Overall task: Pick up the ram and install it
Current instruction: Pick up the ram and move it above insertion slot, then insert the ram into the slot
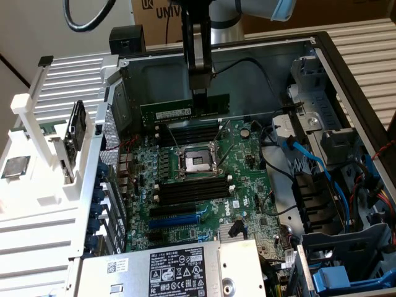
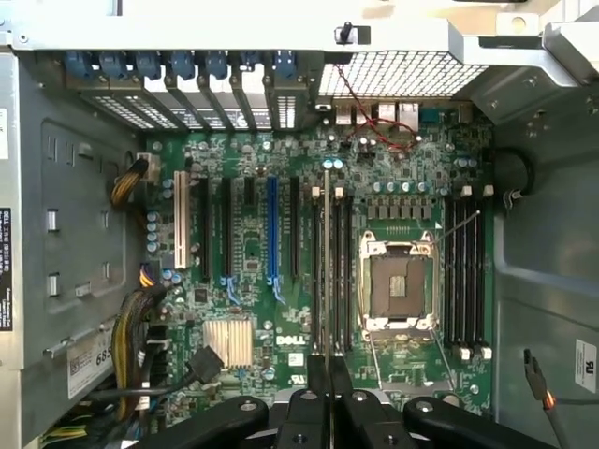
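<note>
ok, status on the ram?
Pincer shut on the ram. Ram level, held above the motherboard, not seated. No obstruction seen below it.

The exterior view looks steeply down into the open dark metal computer case (image 1: 346, 68) from beyond its silver power-supply box (image 1: 179, 266), at middling range. The wrist view faces straight down onto the green motherboard (image 2: 253, 309) from close above, past the black gripper (image 2: 327, 369). Both share the square silver processor socket (image 1: 193, 162) (image 2: 398, 285), the long blue plastic slot (image 1: 175, 221) (image 2: 272, 229) and the gripped thin green ram stick (image 1: 173, 113).
</note>
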`<state>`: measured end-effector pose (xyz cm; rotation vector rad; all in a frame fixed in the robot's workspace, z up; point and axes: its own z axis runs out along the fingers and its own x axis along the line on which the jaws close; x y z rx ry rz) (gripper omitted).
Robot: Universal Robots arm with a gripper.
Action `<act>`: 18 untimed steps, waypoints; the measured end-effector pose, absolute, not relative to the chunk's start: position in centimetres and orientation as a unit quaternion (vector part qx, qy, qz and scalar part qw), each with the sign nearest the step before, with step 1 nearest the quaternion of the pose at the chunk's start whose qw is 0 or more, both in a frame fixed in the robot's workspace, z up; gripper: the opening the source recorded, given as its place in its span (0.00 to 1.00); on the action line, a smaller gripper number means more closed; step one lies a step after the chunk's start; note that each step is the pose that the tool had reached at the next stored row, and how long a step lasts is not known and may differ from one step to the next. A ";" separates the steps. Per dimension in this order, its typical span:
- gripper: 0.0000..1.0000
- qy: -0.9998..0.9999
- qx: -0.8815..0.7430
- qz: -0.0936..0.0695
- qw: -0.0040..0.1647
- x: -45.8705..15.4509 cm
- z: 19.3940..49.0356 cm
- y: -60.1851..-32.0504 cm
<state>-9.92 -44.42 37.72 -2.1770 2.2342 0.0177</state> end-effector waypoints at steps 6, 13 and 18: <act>0.12 0.717 -0.697 0.005 0.012 -9.9 36.5 -44.4; 0.12 0.717 -0.697 0.005 0.012 -9.7 35.9 -44.4; 0.12 0.717 -0.697 0.005 0.012 -9.7 35.9 -44.4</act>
